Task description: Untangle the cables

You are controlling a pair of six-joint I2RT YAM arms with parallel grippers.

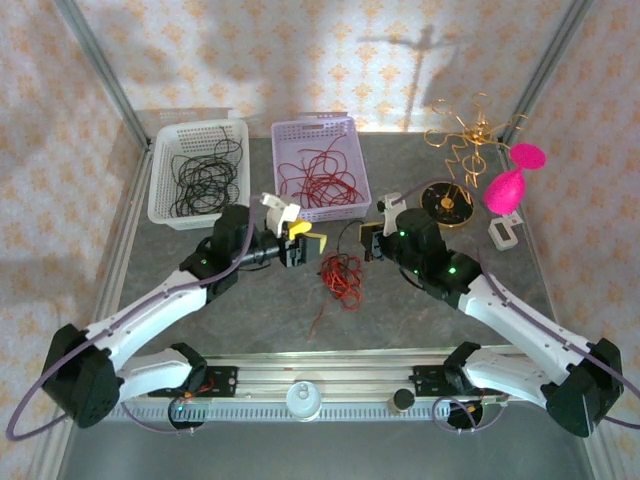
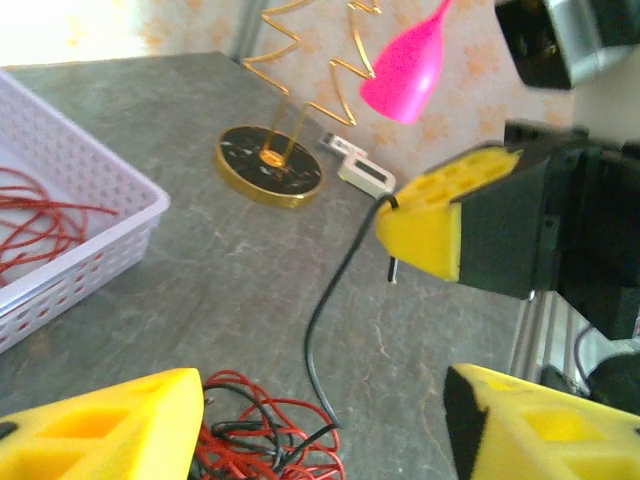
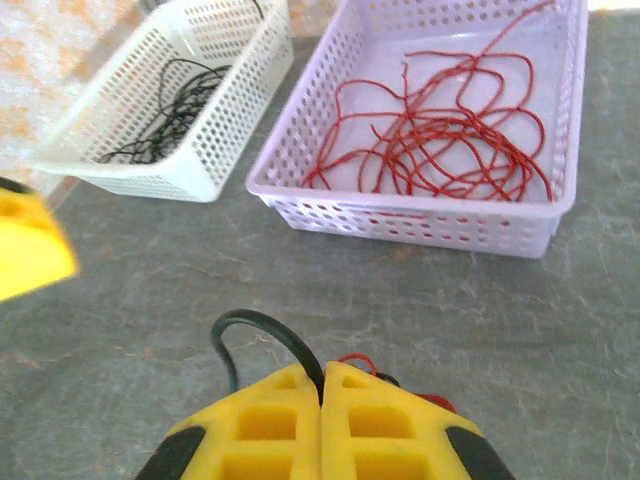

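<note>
We have the right tool [image 3: 321, 388] pinching one black cable [image 3: 245, 316], which runs down into the red-and-black tangle [image 1: 343, 275] on the bench [image 1: 260, 320] between the arms. Left tool [image 2: 322, 400] is spread wide just beside that tangle, gripping nothing. Loose black cables sit in the white basket [image 1: 158, 190], red ones in the lilac basket [image 1: 362, 170]

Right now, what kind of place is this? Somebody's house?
Probably a robot test booth, not a house: two robot arms bolted to a grey table, wallpapered panels in a metal frame, baskets holding sorted cables.
</note>
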